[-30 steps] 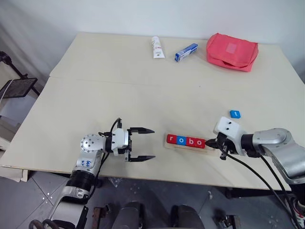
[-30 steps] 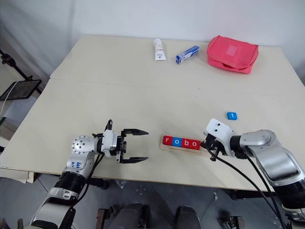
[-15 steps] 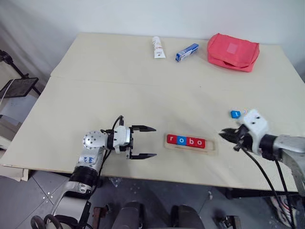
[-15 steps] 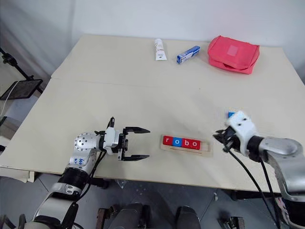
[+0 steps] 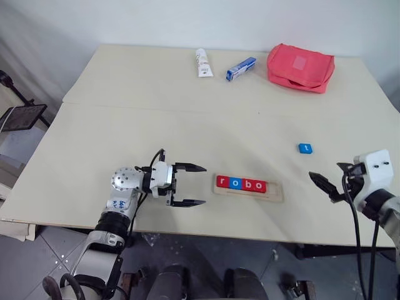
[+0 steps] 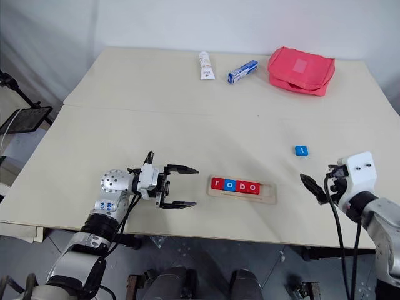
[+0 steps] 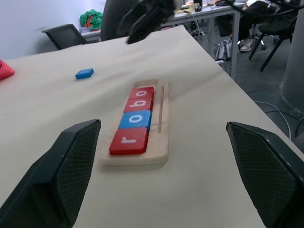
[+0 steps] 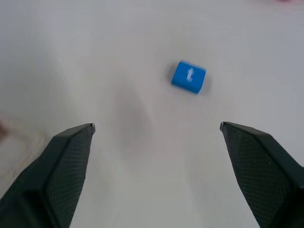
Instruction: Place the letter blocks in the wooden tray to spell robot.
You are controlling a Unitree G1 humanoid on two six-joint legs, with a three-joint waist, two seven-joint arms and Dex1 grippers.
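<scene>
With your right pincer (image 6: 317, 187) spread wide and empty, treat the blue "t" tile (image 6: 301, 150) lying flat on the desk (image 6: 156, 125) as light, rigid and slick, and pinch its opposite side edges.

Big beige table (image 5: 187, 125) sits against a plain white wall (image 5: 187, 19), grey tiled floor (image 5: 56, 250) under its near edge. Left wrist view past the table: dark office chair (image 7: 64, 35), cluttered desk (image 7: 209, 9).

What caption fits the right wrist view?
Open right gripper above the table, facing the loose blue t block.
</scene>
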